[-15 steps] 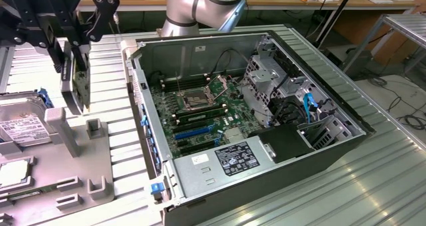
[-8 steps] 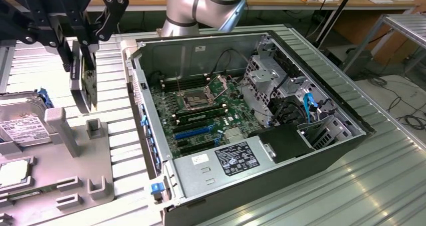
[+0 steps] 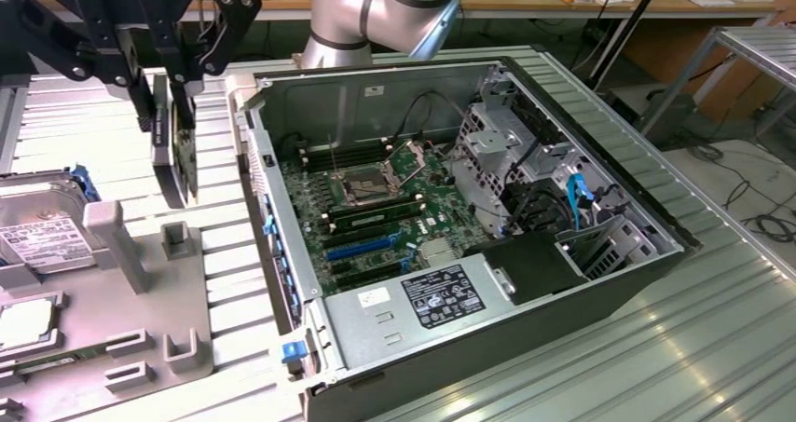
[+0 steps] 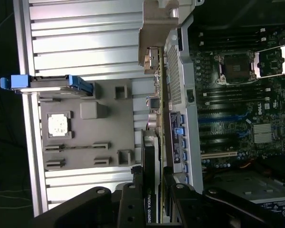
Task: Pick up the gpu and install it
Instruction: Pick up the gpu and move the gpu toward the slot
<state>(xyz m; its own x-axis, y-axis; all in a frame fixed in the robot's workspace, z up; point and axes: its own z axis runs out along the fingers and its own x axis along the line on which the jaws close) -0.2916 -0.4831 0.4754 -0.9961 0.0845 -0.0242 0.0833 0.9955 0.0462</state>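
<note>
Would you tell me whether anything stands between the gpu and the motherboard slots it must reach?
Yes: the gpu, gripped in the jaws, hangs outside the case, whose wall on the exterior view's left stands between it and the slots.

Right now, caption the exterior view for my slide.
Gripper holds the gpu on edge beside the open computer case, motherboard exposed.

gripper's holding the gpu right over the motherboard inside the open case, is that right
No. The gripper holds the gpu outside the open case, beside its wall on the exterior view's left, not over the motherboard. The exterior view shows this.
</note>
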